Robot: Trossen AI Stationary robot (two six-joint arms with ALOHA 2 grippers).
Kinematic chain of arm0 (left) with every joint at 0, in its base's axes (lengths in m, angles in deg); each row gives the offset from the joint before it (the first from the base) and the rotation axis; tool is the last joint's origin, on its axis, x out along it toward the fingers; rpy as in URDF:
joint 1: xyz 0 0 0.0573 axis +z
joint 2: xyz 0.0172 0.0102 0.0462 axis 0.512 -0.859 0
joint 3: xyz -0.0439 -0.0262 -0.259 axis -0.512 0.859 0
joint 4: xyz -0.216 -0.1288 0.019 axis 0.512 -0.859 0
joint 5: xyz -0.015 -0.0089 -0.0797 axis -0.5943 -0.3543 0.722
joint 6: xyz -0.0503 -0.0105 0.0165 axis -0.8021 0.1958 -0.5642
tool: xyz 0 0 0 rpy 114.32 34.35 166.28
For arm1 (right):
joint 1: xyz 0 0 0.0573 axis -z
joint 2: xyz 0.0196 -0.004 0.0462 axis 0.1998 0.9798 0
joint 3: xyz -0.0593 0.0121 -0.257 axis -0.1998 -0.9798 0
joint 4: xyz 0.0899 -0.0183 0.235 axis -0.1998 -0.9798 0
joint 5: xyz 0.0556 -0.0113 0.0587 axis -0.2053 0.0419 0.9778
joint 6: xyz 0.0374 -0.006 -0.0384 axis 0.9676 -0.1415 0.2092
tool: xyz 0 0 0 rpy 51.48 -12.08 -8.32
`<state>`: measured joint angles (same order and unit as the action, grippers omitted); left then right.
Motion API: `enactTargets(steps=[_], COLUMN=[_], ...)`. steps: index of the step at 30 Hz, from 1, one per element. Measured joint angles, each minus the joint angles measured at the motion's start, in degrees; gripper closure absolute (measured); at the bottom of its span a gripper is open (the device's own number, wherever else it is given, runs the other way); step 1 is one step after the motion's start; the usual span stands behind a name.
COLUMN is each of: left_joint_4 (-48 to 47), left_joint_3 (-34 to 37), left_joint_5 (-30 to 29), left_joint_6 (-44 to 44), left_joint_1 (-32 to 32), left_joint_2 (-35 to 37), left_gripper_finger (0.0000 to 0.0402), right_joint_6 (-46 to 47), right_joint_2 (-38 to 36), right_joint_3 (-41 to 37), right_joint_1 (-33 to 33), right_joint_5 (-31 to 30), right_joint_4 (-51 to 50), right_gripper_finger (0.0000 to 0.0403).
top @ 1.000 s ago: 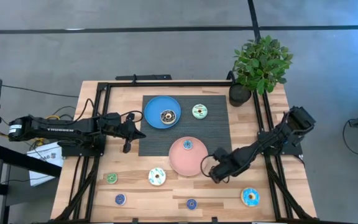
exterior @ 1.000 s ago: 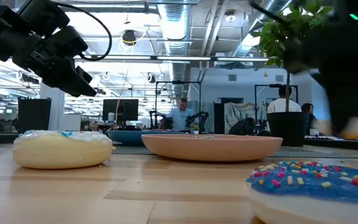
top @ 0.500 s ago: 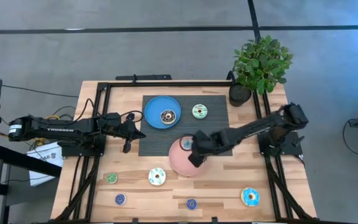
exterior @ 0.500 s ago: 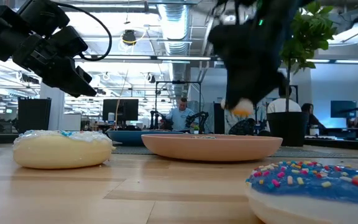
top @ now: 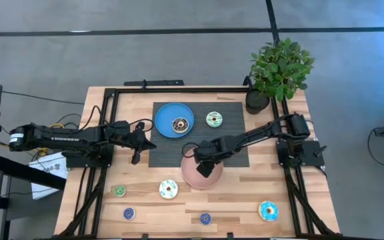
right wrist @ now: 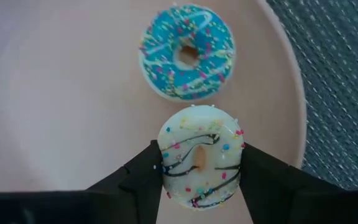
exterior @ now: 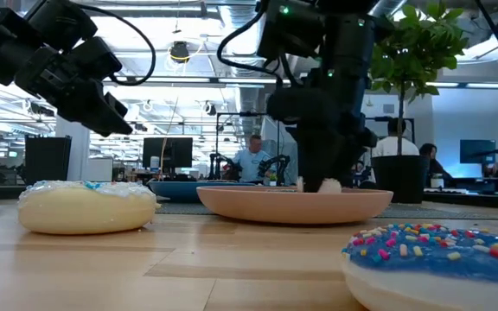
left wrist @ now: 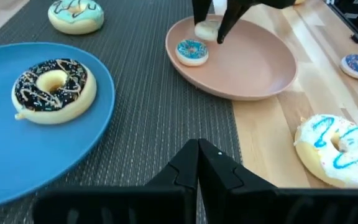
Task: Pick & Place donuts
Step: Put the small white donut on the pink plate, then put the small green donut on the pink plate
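My right gripper reaches down into the pink plate and is shut on a small white donut with dark stripes and sprinkles. A small blue donut lies flat on the same plate, just beside it. A chocolate donut lies on the blue plate, and a teal donut on the dark mat. My left gripper hovers shut at the mat's left edge. Several more donuts lie on the bare wood near the near edge, among them a white one and a large blue one. My right gripper pinches the small white donut by its outer edge, one finger on each of two opposite sides. The fingers come from above, pointing down. The donut lies level in the hold, low inside the pink plate; whether it touches the plate I cannot tell.
A potted plant stands at the far right corner. Black frame rails run along both sides of the table. Bare wood lies between the mat and the near row of donuts. People and desks show beyond the table in the low view.
My right gripper, carrying the small white donut, has swung from right of the pink plate toward the table's left, passed raised over the plate, then come down into it beside the blue donut. The fingers stay shut on the donut.
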<state>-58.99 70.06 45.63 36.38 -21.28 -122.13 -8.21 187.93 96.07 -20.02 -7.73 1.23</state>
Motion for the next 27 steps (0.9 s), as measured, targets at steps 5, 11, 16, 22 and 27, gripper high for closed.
enactTargets(steps=[5, 11, 16, 22, 27], left_joint_4=[-0.2, -0.4, -0.4, -0.4, -0.4], left_joint_3=[0.0, 0.0, 0.0, 0.0, 0.0], left_joint_5=[0.0, 0.0, 0.0, 0.0, 0.0], left_joint_6=[-0.5, -1.0, -1.5, -1.9, -2.4], left_joint_1=[0.0, 0.0, 0.0, 0.0, 0.0], left_joint_2=[0.0, 0.0, 0.0, 0.0, 0.0], left_gripper_finger=[0.0401, 0.0401, 0.0402, 0.0402, 0.0401], right_joint_6=[0.0, 0.0, -0.1, -0.3, -0.8], right_joint_2=[-0.2, -0.3, -0.3, -0.3, -0.5], right_joint_3=[0.5, 0.6, 0.5, 0.5, 0.5], right_joint_1=[0.0, 0.0, 0.0, 0.0, 0.0], right_joint_5=[0.1, 0.2, 0.3, 0.3, 0.1], right_joint_4=[-1.9, -2.1, -2.0, -2.1, -2.2], right_gripper_finger=[0.0209, 0.0186, 0.0167, 0.0157, 0.0157])
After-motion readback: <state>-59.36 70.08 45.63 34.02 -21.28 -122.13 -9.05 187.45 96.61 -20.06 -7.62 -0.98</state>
